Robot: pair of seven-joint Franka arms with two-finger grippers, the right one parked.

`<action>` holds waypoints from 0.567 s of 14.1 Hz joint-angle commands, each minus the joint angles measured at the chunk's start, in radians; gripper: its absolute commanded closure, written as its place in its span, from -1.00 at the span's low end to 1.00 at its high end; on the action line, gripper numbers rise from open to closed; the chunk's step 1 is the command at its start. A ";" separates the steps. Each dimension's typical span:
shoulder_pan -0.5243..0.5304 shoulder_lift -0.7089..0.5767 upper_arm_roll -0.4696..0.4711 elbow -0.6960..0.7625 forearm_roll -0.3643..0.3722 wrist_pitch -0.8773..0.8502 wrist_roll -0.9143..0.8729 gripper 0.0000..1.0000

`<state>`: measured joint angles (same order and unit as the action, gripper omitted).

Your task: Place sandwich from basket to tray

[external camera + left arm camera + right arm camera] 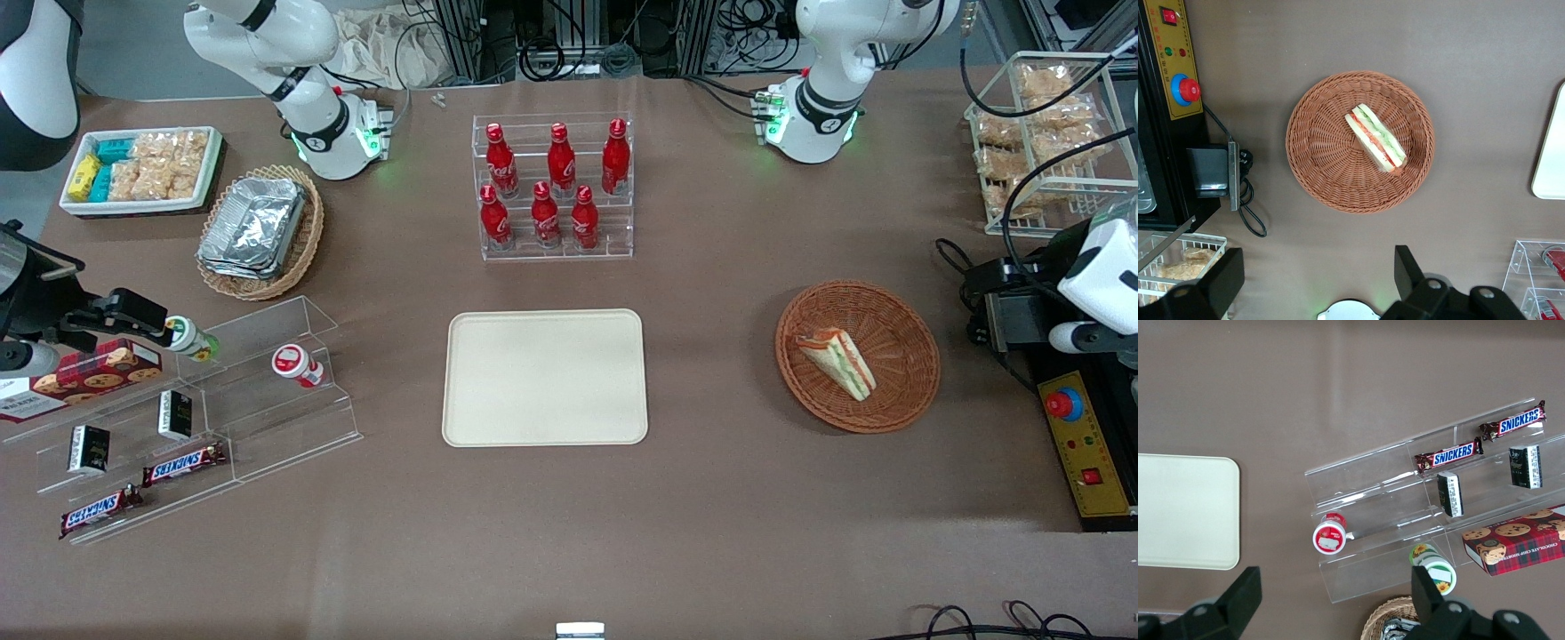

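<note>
The brown desk (pixel 711 533) carries the cream tray (pixel 545 377) at its middle, bare on top. Toward the working arm's end sits the round wicker basket (pixel 858 356), well apart from the tray. In the basket lies the sandwich (pixel 837 361), a white wedge on its side (orange-red and green layers showing along the cut edge). The pincer (pixel 1318 280) hangs above the desk beside the basket, fingers (pixel 1408 270) spread wide, gripping nothing, clear of the sandwich.
</note>
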<state>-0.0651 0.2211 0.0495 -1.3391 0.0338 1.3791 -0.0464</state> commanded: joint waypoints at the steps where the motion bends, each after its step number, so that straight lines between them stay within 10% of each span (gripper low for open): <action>1: -0.015 0.003 0.020 0.009 -0.015 0.014 -0.012 -1.00; 8: -0.018 -0.049 0.018 -0.124 -0.057 0.073 -0.079 -1.00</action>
<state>-0.0662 0.2200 0.0538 -1.3700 0.0142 1.3985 -0.0684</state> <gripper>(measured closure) 0.000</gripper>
